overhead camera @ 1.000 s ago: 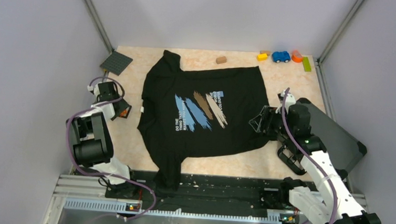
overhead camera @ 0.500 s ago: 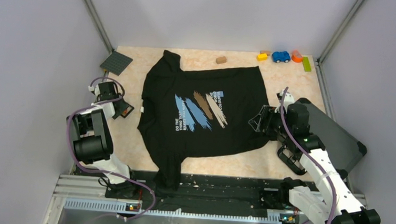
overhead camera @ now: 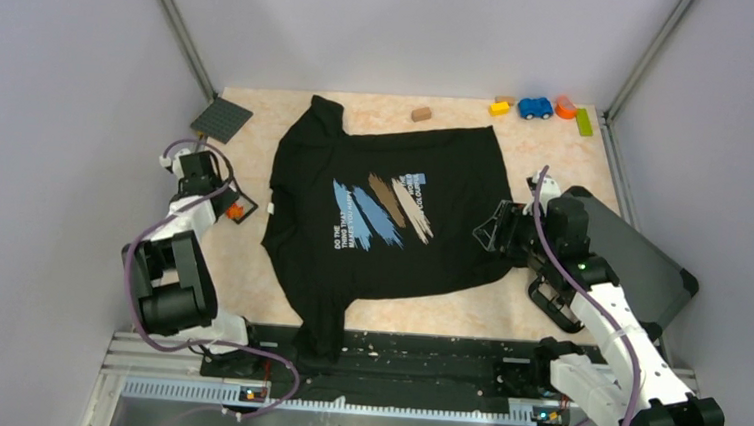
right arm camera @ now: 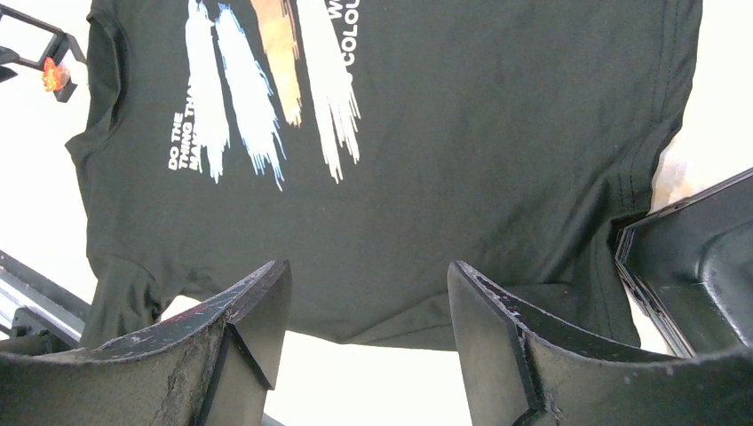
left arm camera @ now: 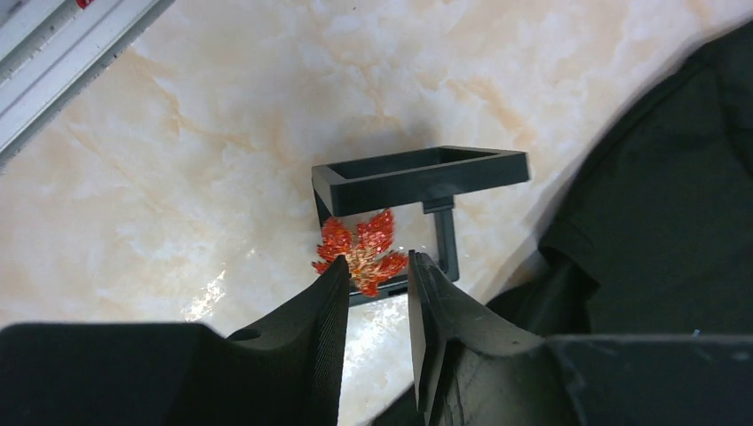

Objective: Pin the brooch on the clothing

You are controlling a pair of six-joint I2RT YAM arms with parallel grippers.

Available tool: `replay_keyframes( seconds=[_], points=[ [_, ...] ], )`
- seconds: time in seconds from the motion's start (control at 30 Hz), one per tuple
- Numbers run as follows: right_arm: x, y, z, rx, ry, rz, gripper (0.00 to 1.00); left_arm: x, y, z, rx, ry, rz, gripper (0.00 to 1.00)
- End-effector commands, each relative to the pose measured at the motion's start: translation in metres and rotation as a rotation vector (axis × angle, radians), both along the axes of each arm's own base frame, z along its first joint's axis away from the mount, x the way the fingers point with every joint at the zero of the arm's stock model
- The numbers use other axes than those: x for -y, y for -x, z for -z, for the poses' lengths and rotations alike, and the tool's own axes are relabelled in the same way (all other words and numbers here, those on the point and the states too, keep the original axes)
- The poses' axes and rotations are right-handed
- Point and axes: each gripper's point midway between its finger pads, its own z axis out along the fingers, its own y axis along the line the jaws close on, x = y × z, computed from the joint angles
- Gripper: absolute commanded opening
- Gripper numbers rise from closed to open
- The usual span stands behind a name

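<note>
The brooch (left arm camera: 362, 251), a tiny orange-red leaf-shaped pin, sits at the near edge of a small black-framed clear box (left arm camera: 417, 169) just left of the shirt's collar. My left gripper (left arm camera: 377, 259) has its jaws narrowly apart above the brooch, not holding it; from above the left gripper (overhead camera: 223, 203) meets the brooch (overhead camera: 236, 210). The black T-shirt (overhead camera: 379, 263) lies flat mid-table, print up. My right gripper (right arm camera: 368, 266) is open and empty, hovering over the shirt's (right arm camera: 488, 133) hem; from above the right gripper (overhead camera: 490, 229) is at the shirt's right edge.
A dark grey hard case (overhead camera: 641, 257) lies open under my right arm. A grey baseplate (overhead camera: 222, 119) sits at the back left. A brown block (overhead camera: 421, 114), yellow block (overhead camera: 499, 108), blue toy car (overhead camera: 535, 108), orange block (overhead camera: 565, 107) and green block (overhead camera: 585, 121) line the back edge.
My left wrist has drawn back up, and the orange brooch now shows at its fingertips. The right arm has barely moved.
</note>
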Motion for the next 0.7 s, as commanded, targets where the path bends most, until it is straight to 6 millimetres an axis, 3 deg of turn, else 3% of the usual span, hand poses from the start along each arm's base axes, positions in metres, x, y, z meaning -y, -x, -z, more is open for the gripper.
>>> replay_keyframes(
  seconds=[0.0, 0.2, 0.47, 0.67],
  points=[
    [-0.005, -0.003, -0.009, 0.042, -0.008, -0.023, 0.66, 0.0, 0.005, -0.02, 0.049, -0.026, 0.01, 0.34],
    [-0.005, -0.003, -0.009, 0.044, -0.01, -0.023, 0.66, 0.005, 0.009, -0.011, 0.023, -0.005, 0.023, 0.35],
    [-0.005, -0.003, -0.008, 0.041, -0.01, -0.023, 0.66, 0.005, 0.015, 0.009, -0.051, 0.009, 0.031, 0.55],
    [-0.005, -0.002, -0.007, 0.036, -0.009, -0.02, 0.66, 0.006, 0.011, 0.019, -0.056, 0.047, 0.026, 0.6]
  ],
)
